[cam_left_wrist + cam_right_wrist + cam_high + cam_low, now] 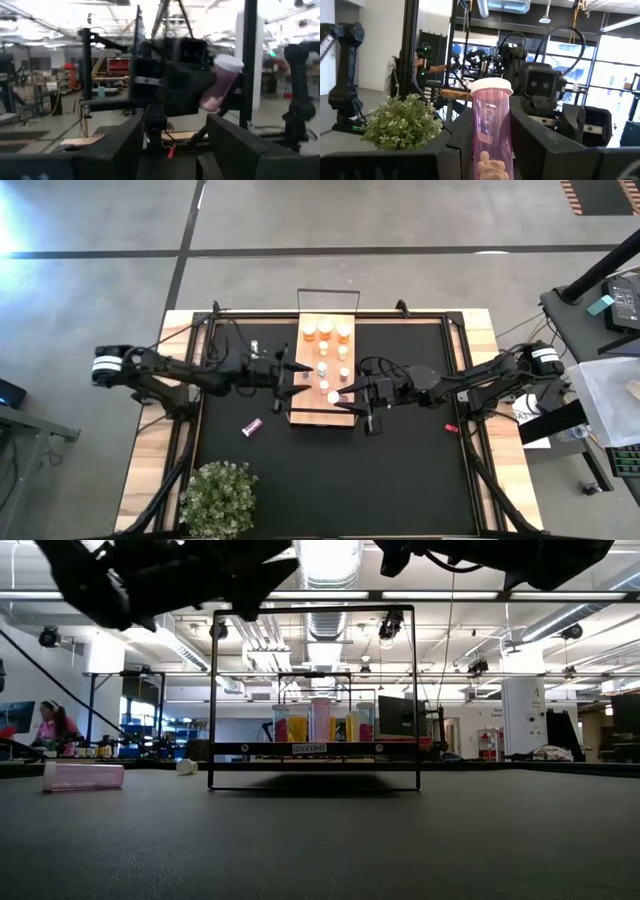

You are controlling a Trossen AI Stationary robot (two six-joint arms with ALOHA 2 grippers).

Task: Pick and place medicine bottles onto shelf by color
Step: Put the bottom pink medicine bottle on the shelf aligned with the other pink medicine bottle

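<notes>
Over the near end of the shelf (324,370), seen from above: both arms meeting from either side, the left gripper (300,377) just off the board's left edge, the right gripper (352,402) at its near right corner. Too small there to read what either carries. Only in the right wrist view: the right gripper (492,145) clamped tight on a slim pink bottle (492,132), upright, white cap on top, pale pills heaped at the bottom. Only in the left wrist view: the left gripper (175,137) with fingers spread partway and nothing between them — and beyond it the other arm's pink bottle, tilted in that picture.

On the shelf, beyond both grippers: amber bottles (326,329) with white caps in a row at the far end, smaller white-capped bottles nearer. From table height, standing pink and orange-yellow bottles behind the black wire frame.

Near the left gripper's near side, a lone pink bottle (252,426) lying on its side on the black mat (400,470).
</notes>
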